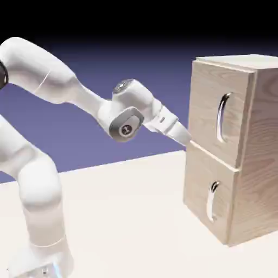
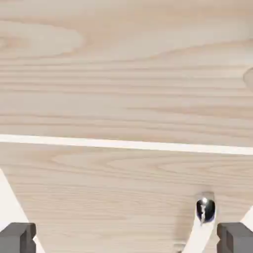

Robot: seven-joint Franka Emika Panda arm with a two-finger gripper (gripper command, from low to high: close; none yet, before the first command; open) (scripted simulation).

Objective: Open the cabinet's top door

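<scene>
The exterior view stands beside the arm (image 1: 65, 92), well back, looking across the table (image 1: 125, 217) at the cabinet (image 1: 239, 146); the hand view sits close, facing its wood front (image 2: 123, 74). Both share the seam between doors (image 2: 123, 144).

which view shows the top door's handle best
The exterior view: the top door's handle shows whole, a curved silver bar on the closed top door. The hand view shows wood panels, a seam and only one handle's end, whose door I cannot tell.

In the exterior view we lose the gripper (image 1: 186, 139) against the cabinet (image 1: 247, 141), whose right side runs off-frame. In the hand view only a handle's (image 2: 203, 217) end shows
</scene>
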